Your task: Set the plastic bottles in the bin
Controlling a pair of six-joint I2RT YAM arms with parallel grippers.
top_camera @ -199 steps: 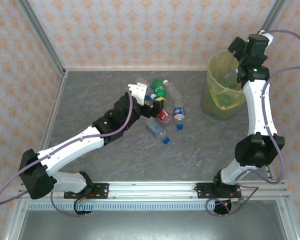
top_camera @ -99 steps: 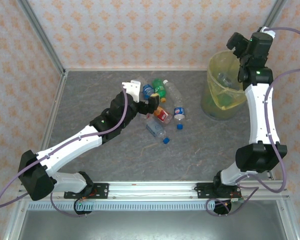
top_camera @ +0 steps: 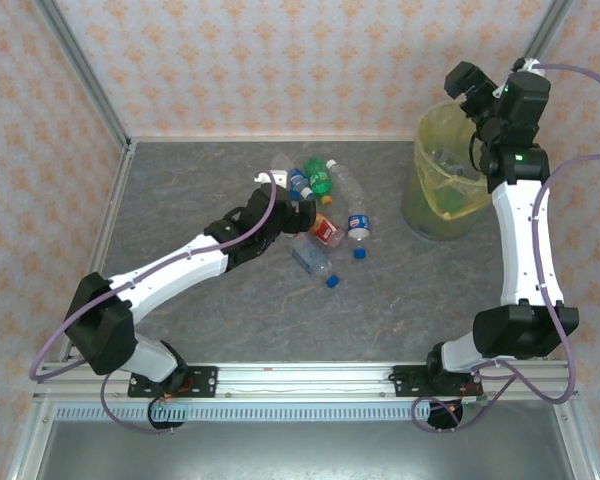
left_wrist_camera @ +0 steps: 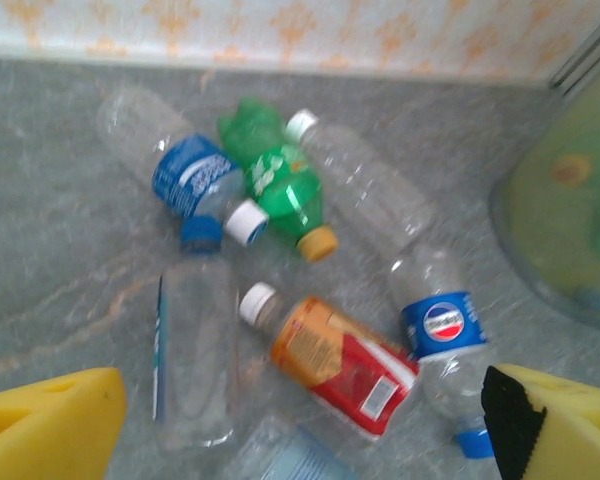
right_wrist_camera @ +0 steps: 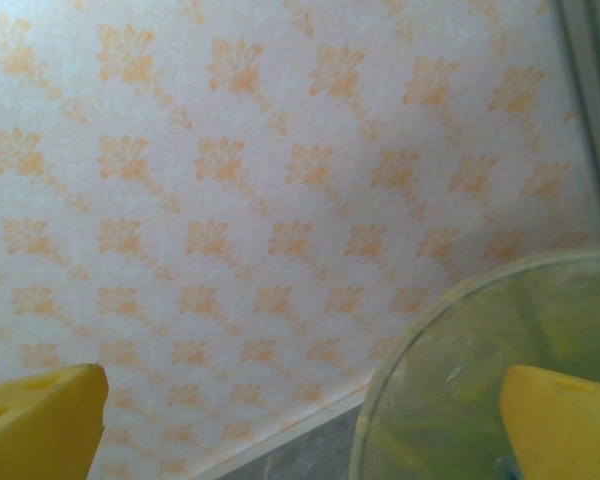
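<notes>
**Top view.** The bin (top_camera: pixel 421 165) stands at the far right of the desk (top_camera: pixel 180 190). Shapes inside its liner suggest some bottles are already in it (the count cannot be read). A cluster of bottles (top_camera: pixel 325 205) lies on the desk at centre rear, well apart from the bin. The task is therefore judged partly done, with at least six bottles left to move. The left jaws sit at the near-left edge of the cluster. The right jaws hang above the bin's rim.

**Left wrist view.** The left jaws are released and spread wide, with nothing between them. The red-label bottle (left_wrist_camera: pixel 335 355) lies ahead, roughly centred in the gap. A clear bottle (left_wrist_camera: pixel 195 350) lies just beside it on one side and a blue-band bottle (left_wrist_camera: pixel 442 330) on the other. The green bottle (left_wrist_camera: pixel 280 180) lies farther off. No bottle touches a jaw, as far as can be seen.

**Right wrist view.** The right jaws are released and empty. The bin's rim lies below them, offset toward one finger.
</notes>
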